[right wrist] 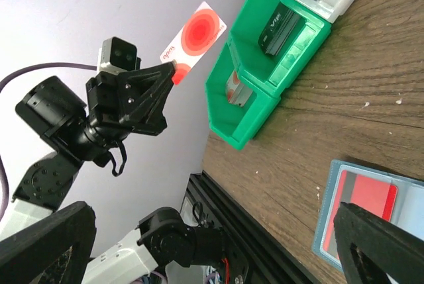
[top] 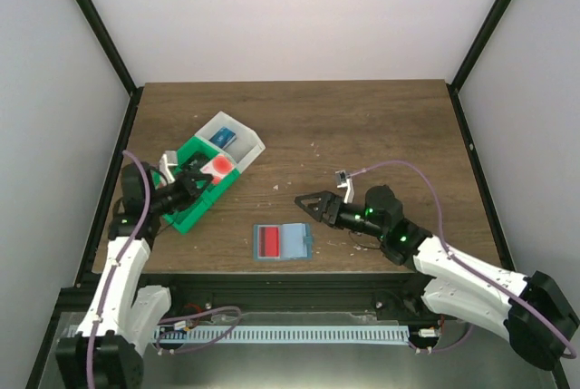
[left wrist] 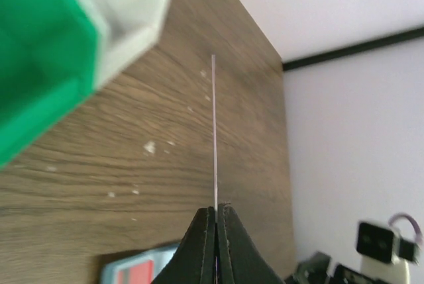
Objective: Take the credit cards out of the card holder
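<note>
The card holder (top: 282, 241) lies open and flat near the table's front edge, with a red card (top: 269, 241) in its left pocket. My left gripper (top: 201, 174) is shut on a white credit card with a red spot (top: 220, 165) and holds it above the green tray. In the left wrist view that credit card (left wrist: 214, 132) stands edge-on between the shut jaws of the left gripper (left wrist: 216, 210). The right wrist view shows its face (right wrist: 192, 39). My right gripper (top: 313, 203) is open and empty, to the right of the holder (right wrist: 361, 204).
A green-and-white compartment tray (top: 186, 218) sits at the left, with a blue item (top: 222, 138) in its white part and a dark item (right wrist: 278, 26) in a green compartment. Black frame posts and white walls enclose the table.
</note>
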Motion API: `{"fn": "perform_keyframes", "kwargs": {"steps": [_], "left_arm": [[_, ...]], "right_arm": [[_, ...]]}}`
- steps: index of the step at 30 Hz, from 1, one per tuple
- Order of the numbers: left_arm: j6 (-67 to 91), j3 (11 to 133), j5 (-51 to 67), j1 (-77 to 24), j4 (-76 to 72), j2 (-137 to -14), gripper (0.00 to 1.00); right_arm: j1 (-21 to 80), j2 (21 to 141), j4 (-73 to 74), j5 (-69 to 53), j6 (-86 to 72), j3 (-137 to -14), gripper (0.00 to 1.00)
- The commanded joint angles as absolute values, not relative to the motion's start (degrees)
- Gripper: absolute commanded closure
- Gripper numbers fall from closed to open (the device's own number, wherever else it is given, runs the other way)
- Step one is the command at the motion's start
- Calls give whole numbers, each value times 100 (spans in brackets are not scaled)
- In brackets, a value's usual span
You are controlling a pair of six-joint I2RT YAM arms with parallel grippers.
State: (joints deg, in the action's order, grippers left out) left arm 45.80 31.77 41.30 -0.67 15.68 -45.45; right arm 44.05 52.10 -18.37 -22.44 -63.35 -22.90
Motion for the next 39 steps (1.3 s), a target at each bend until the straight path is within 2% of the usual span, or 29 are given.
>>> {"fn": "perform_keyframes", "kwargs": {"steps": [1,5,12,16,25,39], "left_arm": [[3628,3343,4152,852,2640,-4624,100],[3374,3374,4133,1554,2912,-4805,100],[3383,3455,3240,1846,3084,-4752,100],[3476,3337,3625,2226,3069,-4878,100],[3638,3425,3074,2474,3233,-4847,100],[3850,3182,3147,2792,3012,-5030,100]], "right_arm": [[4386,5079,-1633,-2344,-6073,-2315,0],[4379,4999,-1422,-2424,-5903,-2365,0],[4377,4990,-995,-2480,-5529,-2549,0],[4378,4992,-967,-2486,-5449,-2563,0],[4377,5105,-968,-2551,-5354,-2565,0],[4377,4978,-779,-2396,-5212,-2592,0]]}}
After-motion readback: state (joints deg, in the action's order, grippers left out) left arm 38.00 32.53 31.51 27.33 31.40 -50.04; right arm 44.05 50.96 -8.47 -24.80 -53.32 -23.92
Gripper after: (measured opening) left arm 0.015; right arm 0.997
